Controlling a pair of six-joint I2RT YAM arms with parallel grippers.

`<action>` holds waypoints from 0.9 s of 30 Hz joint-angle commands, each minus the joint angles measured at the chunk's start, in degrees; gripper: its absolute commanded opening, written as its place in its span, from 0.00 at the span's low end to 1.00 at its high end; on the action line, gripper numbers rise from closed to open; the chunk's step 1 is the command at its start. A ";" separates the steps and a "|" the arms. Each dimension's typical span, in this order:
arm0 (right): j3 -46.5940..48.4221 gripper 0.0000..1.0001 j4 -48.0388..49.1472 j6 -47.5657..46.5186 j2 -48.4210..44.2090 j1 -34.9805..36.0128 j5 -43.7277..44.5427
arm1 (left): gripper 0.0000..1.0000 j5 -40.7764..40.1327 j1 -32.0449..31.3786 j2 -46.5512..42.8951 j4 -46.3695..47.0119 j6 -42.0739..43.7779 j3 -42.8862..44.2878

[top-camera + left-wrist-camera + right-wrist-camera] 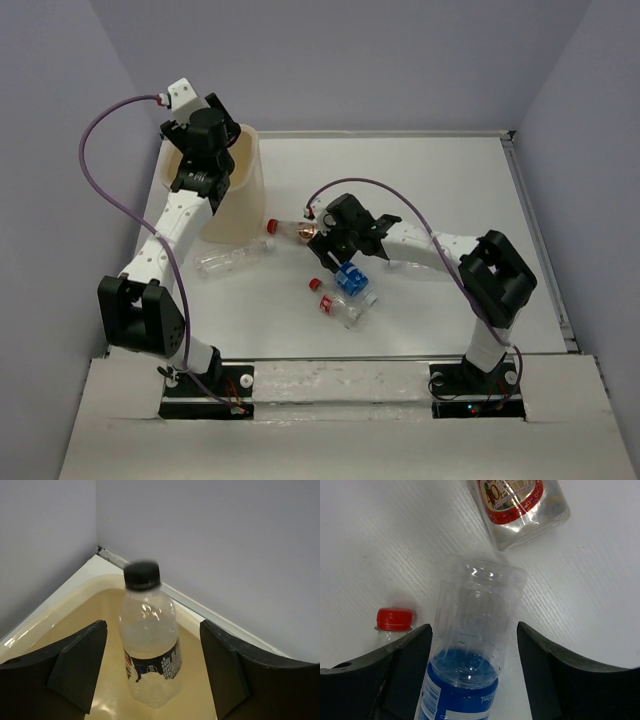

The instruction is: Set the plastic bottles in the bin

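In the left wrist view my left gripper [152, 675] stands open over the cream bin [85, 612]. A clear bottle with a black cap [149, 640] hangs free between its fingers, touching neither, with the bin's inside behind it. Seen from above, the bin [245, 190] stands at the far left under the left arm. My right gripper [472, 672] is open low over the table, astride a lying bottle with a blue label [470, 630] [351, 279]; a gap shows at the right finger. Next to it lie a red-capped bottle [394, 620] and a bottle with a red-gold label [520, 505].
More clear bottles lie mid-table: a long one [228, 260] beside the bin, one with a brown patch [305, 233] and red cap, and one [348, 312] nearer the front. Grey walls close the table's back and sides.
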 commanded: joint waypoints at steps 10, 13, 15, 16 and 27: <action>0.76 0.70 2.31 0.10 -1.11 0.19 2.44 | 0.85 13.08 0.10 -16.03 0.10 -4.81 -6.91; 0.23 0.79 2.23 0.63 -0.33 0.19 2.53 | 0.85 21.33 -0.17 -21.81 -1.83 -5.25 -9.89; -0.20 0.79 2.14 1.07 0.12 0.19 2.35 | 0.85 27.38 -0.52 -24.46 -3.41 -5.60 -13.30; -0.47 0.79 2.05 1.07 0.29 0.19 2.26 | 0.85 29.16 -0.69 -27.17 -3.95 -5.77 -14.54; -0.56 0.62 2.49 4.05 2.04 0.19 -1.59 | 0.85 45.52 -1.05 -42.75 -14.32 -4.90 -30.28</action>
